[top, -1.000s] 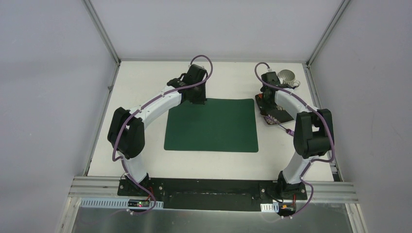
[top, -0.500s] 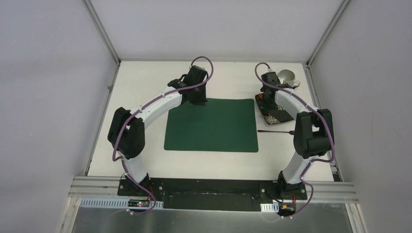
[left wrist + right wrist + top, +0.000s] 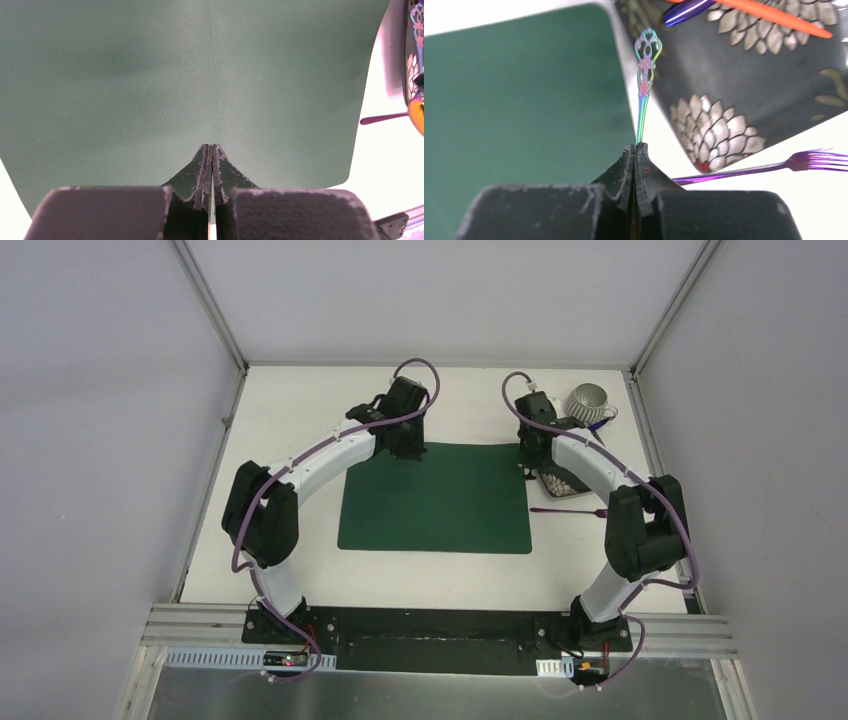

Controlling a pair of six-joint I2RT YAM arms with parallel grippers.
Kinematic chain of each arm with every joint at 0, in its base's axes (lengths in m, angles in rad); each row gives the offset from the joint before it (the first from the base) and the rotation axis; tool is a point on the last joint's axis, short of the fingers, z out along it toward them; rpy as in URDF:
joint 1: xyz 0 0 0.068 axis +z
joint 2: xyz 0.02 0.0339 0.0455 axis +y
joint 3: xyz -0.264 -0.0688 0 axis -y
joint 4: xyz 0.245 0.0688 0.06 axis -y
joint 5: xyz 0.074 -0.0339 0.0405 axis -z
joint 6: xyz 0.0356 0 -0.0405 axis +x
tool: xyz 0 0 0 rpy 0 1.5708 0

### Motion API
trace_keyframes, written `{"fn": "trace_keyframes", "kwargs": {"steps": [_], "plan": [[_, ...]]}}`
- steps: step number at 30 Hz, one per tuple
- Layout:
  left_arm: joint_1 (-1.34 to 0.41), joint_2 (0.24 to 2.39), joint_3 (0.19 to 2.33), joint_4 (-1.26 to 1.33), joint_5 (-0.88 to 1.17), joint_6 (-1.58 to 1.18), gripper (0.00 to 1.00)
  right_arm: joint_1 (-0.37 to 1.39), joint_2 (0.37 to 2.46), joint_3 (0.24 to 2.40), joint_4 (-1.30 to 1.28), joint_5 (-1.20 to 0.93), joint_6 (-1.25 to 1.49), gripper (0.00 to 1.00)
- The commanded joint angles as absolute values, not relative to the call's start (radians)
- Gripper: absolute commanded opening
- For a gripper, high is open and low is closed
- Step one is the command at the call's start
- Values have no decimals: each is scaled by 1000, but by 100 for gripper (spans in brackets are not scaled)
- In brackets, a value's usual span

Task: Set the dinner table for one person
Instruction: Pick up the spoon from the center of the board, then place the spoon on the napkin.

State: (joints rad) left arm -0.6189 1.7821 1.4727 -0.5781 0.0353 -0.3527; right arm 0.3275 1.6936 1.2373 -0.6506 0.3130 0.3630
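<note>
Your right gripper (image 3: 636, 146) swung from the plate (image 3: 749, 75) toward the placemat (image 3: 524, 90), clamped on a thin iridescent utensil (image 3: 642, 95). Your left gripper (image 3: 211, 147) sat pressed together. Pinched by one end, the utensil could have swivelled loose.

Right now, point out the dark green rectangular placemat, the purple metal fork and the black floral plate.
Dark green rectangular placemat (image 3: 436, 498), top external view, its centre.
Purple metal fork (image 3: 749, 168), right wrist view, its handle.
Black floral plate (image 3: 744, 80), right wrist view, bare dark patch.

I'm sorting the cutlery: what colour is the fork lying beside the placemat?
The fork is metallic purple; the right wrist view shows it best.
</note>
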Motion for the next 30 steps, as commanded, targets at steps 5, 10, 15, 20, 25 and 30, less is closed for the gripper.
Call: {"fn": "trace_keyframes", "kwargs": {"steps": [5,10,15,20,25,30], "plan": [[-637,1730,1462,-570,34,-369,0,468,1610,1144,-640,348,428,0],[-641,1719,1448,-566,32,-374,0,524,1598,1074,-624,360,458,0],[-647,1716,1442,-562,31,-376,0,566,1595,1029,-610,367,482,0],[-649,1713,1439,-559,30,-376,0,580,1612,1017,-598,370,490,0],[-649,1707,1435,-559,23,-373,0,588,1610,1040,-612,383,483,0],[-649,1708,1435,-560,26,-373,0,583,1627,1115,-659,433,436,22]]}}
